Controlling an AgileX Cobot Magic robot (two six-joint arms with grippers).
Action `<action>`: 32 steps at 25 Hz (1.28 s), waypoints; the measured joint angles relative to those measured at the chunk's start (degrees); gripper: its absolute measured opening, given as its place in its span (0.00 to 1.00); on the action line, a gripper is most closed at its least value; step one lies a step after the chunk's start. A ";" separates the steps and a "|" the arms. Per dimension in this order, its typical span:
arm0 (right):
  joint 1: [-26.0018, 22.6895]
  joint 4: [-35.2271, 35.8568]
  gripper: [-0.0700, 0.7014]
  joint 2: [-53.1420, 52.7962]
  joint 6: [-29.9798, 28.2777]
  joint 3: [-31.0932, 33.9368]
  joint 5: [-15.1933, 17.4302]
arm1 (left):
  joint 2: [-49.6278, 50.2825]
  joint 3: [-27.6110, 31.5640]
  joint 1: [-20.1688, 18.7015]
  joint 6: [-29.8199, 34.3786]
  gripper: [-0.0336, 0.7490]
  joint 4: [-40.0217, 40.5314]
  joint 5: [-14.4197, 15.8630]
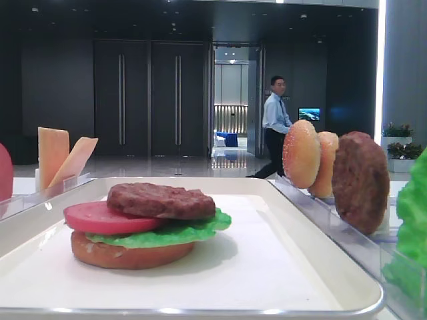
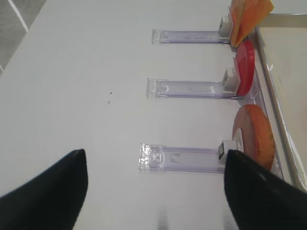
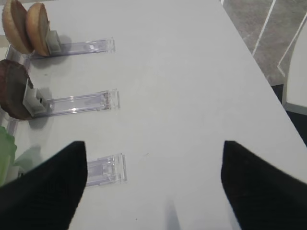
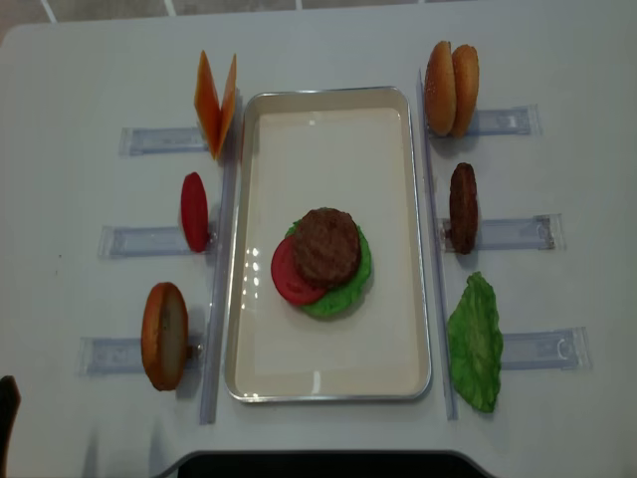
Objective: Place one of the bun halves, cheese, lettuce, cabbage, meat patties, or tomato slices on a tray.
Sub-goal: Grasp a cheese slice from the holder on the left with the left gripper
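While both black grippers stand wide open with nothing in them, the left gripper [image 2: 156,191] hangs over the white table by the clear plastic racks [image 2: 182,158]. In the middle, the big white tray [image 4: 328,378] holds a half-built burger. On the right, the right gripper [image 3: 153,187] hangs near the green leafy lettuce [image 4: 476,344].

Even overhead light; glare on tray [image 4: 426,299] rim; soft shadows; low view background dim, blurred

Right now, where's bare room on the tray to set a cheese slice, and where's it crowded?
Bare: the tray's far half, between the cheese rack side and the bun halves side, plus a narrower strip at the near rim. Crowded: the middle, where the stacked burger sits, tomato slice overhanging left.
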 joint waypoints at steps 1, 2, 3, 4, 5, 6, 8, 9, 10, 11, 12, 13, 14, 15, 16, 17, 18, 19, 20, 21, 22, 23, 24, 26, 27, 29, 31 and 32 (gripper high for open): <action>0.00 0.00 0.80 0.00 0.00 0.00 0.00 | 0.00 0.00 0.00 0.00 0.93 0.00 0.00; 0.00 0.00 0.80 0.00 0.00 0.00 0.00 | 0.00 0.00 0.00 0.00 0.93 0.00 0.00; 0.00 0.00 0.80 0.00 0.00 0.00 0.00 | 0.00 0.00 0.00 0.00 0.93 0.00 0.00; 0.00 0.00 0.80 0.00 0.00 0.00 0.00 | 0.00 0.00 0.00 0.00 0.93 0.00 0.00; 0.00 0.00 0.80 0.00 0.00 0.00 0.00 | 0.00 0.00 0.00 0.00 0.93 0.00 0.00; 0.00 0.00 0.80 0.00 0.00 0.00 0.00 | 0.00 0.00 0.00 0.00 0.93 0.00 0.00; 0.00 0.00 0.80 0.00 0.00 0.00 0.00 | 0.00 0.00 0.00 0.00 0.93 0.00 0.00; 0.00 0.00 0.80 0.00 0.00 0.00 0.00 | 0.00 0.00 0.00 0.00 0.93 0.00 0.00; 0.00 0.00 0.80 0.00 0.00 0.00 0.00 | 0.00 0.00 0.00 0.00 0.93 0.00 0.00; 0.00 0.00 0.80 0.00 0.00 0.00 0.00 | 0.00 0.00 0.00 0.00 0.93 0.00 0.00; 0.00 0.00 0.80 0.00 0.00 0.00 0.00 | 0.00 0.00 0.00 0.00 0.93 0.00 0.00; 0.00 0.00 0.80 0.00 0.00 0.00 0.00 | 0.00 0.00 0.00 0.00 0.93 0.00 0.00; 0.00 0.00 0.80 0.00 0.00 0.00 0.00 | 0.00 0.00 0.00 0.00 0.93 0.00 0.00; 0.00 0.00 0.80 0.00 0.00 0.00 0.00 | 0.00 0.00 0.00 0.00 0.93 0.00 0.00; 0.00 0.00 0.80 0.00 0.00 0.00 0.00 | 0.00 0.00 0.00 0.00 0.93 0.00 0.00; 0.00 0.00 0.80 0.00 0.00 0.00 0.00 | 0.00 0.00 0.00 0.00 0.93 0.00 0.00; 0.00 0.00 0.80 0.00 0.00 0.00 0.00 | 0.00 0.00 0.00 0.00 0.93 0.00 0.00; 0.00 0.00 0.80 0.00 0.00 0.00 0.00 | 0.00 0.00 0.00 0.00 0.93 0.00 0.00; 0.00 0.00 0.80 0.00 0.00 0.00 0.00 | 0.00 0.00 0.00 0.00 0.93 0.00 0.00; 0.00 0.00 0.80 0.00 0.00 0.00 0.00 | 0.00 0.00 0.00 0.00 0.93 0.00 0.00; 0.00 0.00 0.80 0.00 0.00 0.00 0.00 | 0.00 0.00 0.00 0.00 0.93 0.00 0.00; 0.00 0.00 0.80 0.00 0.00 0.00 0.00 | 0.00 0.00 0.00 0.00 0.93 0.00 0.00; 0.00 0.00 0.80 0.00 0.00 0.00 0.00 | 0.00 0.00 0.00 0.00 0.93 0.00 0.00; 0.00 0.00 0.80 0.00 0.00 0.00 0.00 | 0.00 0.00 0.00 0.00 0.93 0.00 0.00; 0.00 0.00 0.80 0.00 0.00 0.00 0.00 | 0.00 0.00 0.00 0.00 0.93 0.00 0.00; 0.00 0.00 0.80 0.00 0.00 0.00 0.00 | 0.00 0.00 0.00 0.00 0.91 0.00 0.00; 0.00 0.00 0.80 0.00 0.00 0.00 0.00 | 0.00 0.00 0.00 0.00 0.89 0.00 0.00; 0.00 0.00 0.80 0.00 0.00 0.00 0.00 | 0.00 0.00 0.00 0.00 0.88 0.00 0.00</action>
